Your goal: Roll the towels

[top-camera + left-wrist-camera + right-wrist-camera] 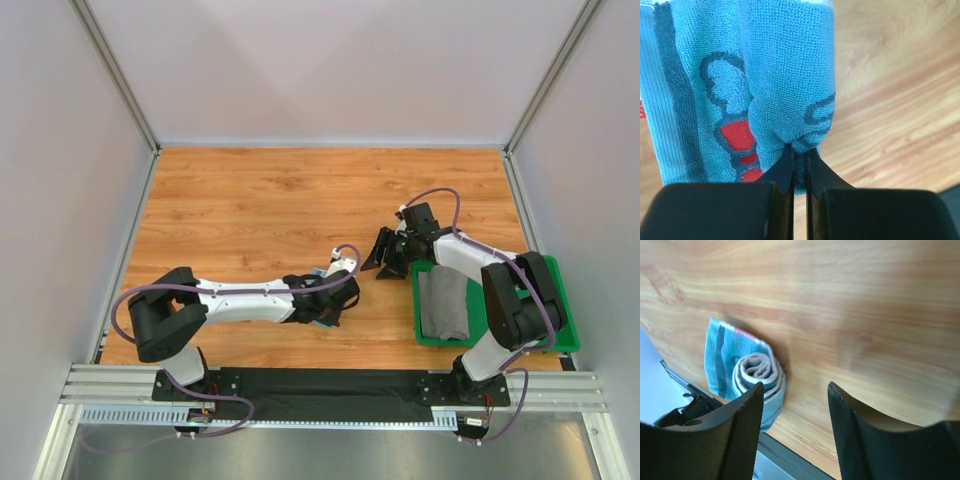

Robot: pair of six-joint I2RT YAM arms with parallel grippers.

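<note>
A light blue towel [785,65] with grey lettering and a red mark fills the left wrist view. My left gripper [800,152] is shut on a bunched fold at its near end. In the right wrist view the same towel [757,374] lies on the wooden table as a partly wound roll, its spiral end facing the camera and a flat tail to the left. My right gripper [795,386] is open beside it with nothing between its fingers. From above, the left gripper [330,300] sits mid-table and the right gripper [385,262] to its upper right. A grey towel [444,303] lies folded in the tray.
A green plastic tray [565,300] stands at the right near edge, under the right arm. Grey walls and metal posts close in the wooden table [260,200] on three sides. A black strip and metal rail run along the near edge.
</note>
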